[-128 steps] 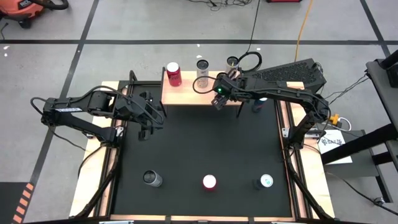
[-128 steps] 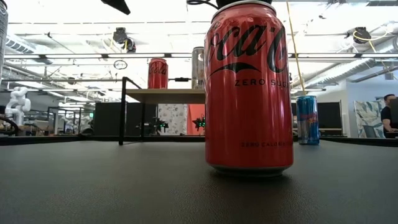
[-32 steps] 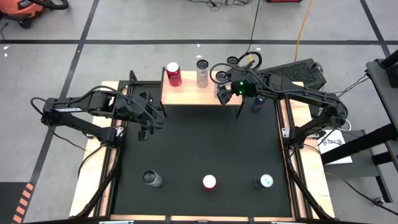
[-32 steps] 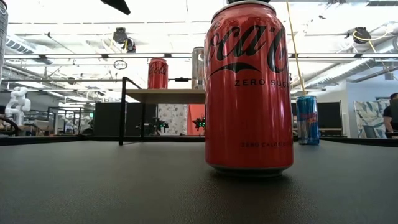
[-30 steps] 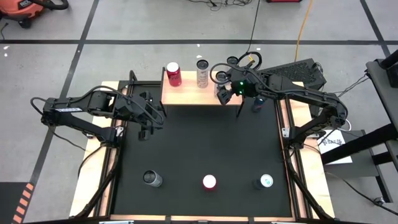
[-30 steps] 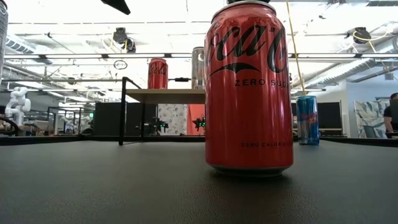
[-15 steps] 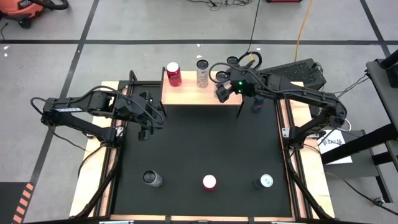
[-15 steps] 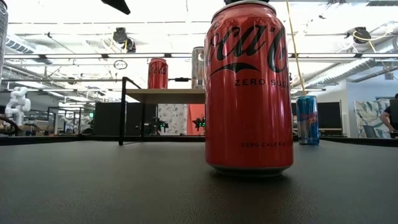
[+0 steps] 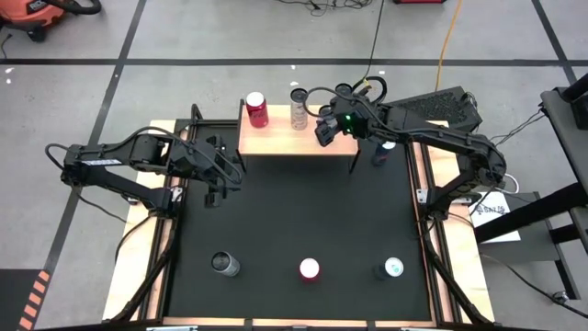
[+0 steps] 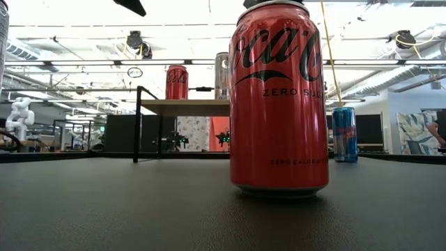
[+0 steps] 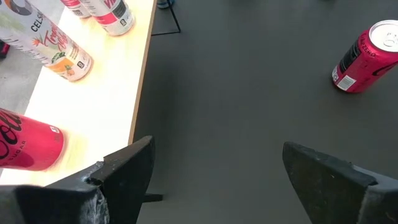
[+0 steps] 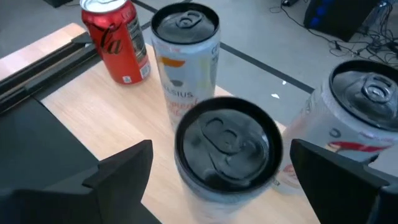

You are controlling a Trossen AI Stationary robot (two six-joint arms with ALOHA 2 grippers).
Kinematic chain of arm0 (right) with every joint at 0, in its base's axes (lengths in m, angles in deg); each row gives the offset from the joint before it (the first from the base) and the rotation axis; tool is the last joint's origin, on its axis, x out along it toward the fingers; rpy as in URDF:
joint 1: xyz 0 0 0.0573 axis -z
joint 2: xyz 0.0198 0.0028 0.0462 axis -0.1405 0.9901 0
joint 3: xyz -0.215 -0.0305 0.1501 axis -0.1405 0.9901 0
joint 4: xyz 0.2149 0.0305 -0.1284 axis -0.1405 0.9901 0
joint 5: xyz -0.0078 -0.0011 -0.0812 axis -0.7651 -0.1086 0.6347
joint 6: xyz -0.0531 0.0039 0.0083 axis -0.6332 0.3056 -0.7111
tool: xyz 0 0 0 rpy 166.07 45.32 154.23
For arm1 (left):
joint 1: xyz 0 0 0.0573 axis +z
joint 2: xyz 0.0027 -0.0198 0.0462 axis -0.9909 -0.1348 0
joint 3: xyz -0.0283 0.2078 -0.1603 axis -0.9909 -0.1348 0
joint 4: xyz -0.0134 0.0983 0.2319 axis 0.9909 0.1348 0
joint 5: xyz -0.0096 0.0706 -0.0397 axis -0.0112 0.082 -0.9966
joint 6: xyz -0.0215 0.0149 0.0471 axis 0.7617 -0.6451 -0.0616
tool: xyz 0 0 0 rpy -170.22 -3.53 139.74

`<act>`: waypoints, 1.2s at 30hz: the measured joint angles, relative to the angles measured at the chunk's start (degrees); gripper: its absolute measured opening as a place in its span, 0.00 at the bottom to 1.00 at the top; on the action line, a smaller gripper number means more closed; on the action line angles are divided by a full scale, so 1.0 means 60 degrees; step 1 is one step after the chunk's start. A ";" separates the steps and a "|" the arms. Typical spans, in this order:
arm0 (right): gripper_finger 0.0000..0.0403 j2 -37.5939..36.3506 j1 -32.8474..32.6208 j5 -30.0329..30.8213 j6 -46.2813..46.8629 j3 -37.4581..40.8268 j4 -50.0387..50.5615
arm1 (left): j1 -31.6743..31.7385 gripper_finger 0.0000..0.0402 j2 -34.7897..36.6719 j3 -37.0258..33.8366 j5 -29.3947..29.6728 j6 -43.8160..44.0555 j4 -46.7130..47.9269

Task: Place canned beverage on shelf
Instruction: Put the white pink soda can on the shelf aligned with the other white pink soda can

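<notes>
My right gripper [image 9: 323, 130] hovers over the right end of the shelf [image 9: 276, 138], its fingers [image 12: 118, 171] spread wide on either side of a dark-topped can [image 12: 227, 158] that stands upright on the wooden top without either finger touching it. To the left of that can on the shelf stand a white Celsius can [image 12: 186, 56] and a red cola can [image 12: 118, 40]; a 4th can [image 12: 360, 112], pale with a red band, stands just beside the dark-topped one. My left gripper [image 11: 211, 180] waits with its fingers apart near the shelf's left end, above the black mat [image 9: 294, 216]. 3 more cans stand along the mat's near edge, the middle 1 a red Zero Sugar can [image 10: 279, 97].
</notes>
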 joint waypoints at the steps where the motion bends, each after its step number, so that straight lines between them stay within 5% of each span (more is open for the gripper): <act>1: 0.90 0.0054 0.0000 0.0004 -0.0002 -0.0001 -0.0054 | 0.0004 0.88 0.0001 0.0000 0.0000 0.0000 -0.0004; 14: 0.89 0.0154 0.0084 -0.0029 0.0107 -0.0001 -0.0142 | 0.0000 0.88 -0.0003 0.0000 0.0000 0.0000 -0.0001; 36: 0.60 0.0147 0.0106 -0.0270 0.0287 -0.0004 0.0056 | 0.0002 0.88 0.0001 0.0000 0.0000 0.0000 -0.0001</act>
